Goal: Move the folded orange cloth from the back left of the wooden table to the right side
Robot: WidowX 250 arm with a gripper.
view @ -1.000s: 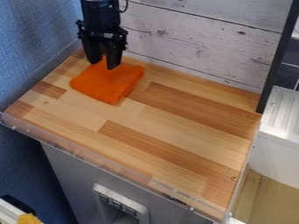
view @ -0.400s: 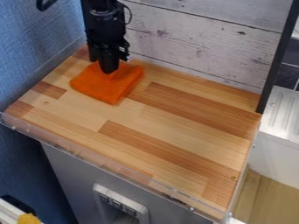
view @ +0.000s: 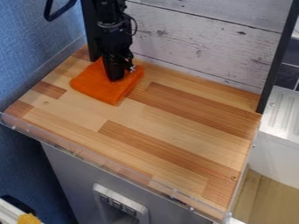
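The black gripper [view: 116,78] hangs at the upper left of the work surface, its tip over the middle of a folded orange cloth [view: 96,87]. Seen edge-on, it looks narrow, and whether it touches the cloth or is just above it is unclear. The cloth lies flat near the back left of the wooden counter [view: 175,131], with part of its right half behind the gripper.
A whitish plank wall [view: 204,43] stands behind the counter and a blue wall [view: 35,39] at its left. A clear low rim [view: 105,162] runs along the front edge. Right of a dark post [view: 279,57] is a white ribbed tray [view: 283,113].
The gripper has turned from a two-fingered front view to edge-on and has come lower and slightly right over the cloth. The cloth lies in the same place.
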